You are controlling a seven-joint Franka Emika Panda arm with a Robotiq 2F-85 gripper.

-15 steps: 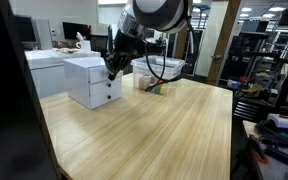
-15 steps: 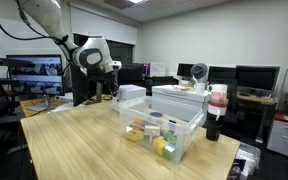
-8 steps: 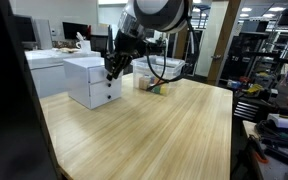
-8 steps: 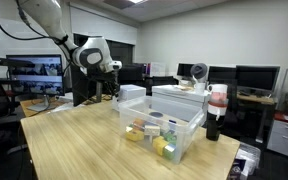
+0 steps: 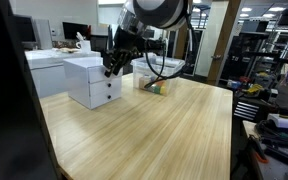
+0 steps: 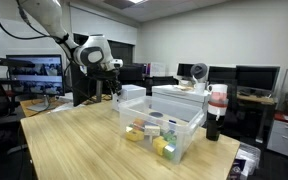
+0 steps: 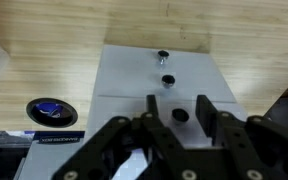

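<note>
Hovering at the front of the white drawer unit (image 5: pixel 84 85), the gripper (image 7: pixel 179 101) has its fingers (image 7: pixel 155 108) parted. They straddle one dark knob (image 7: pixel 180 115), with a gap showing on either side and nothing clamped. Two more knobs (image 7: pixel 168 78) sit farther along the same white face. The unit stands on a wooden table (image 5: pixel 154 130). In an exterior view, a clear bin (image 6: pixel 169 135) of small coloured items sits near the unit.

Office lab, wooden table (image 5: pixel 154 130), monitors (image 6: pixel 34 72), ceiling lights (image 6: pixel 134 2)
</note>
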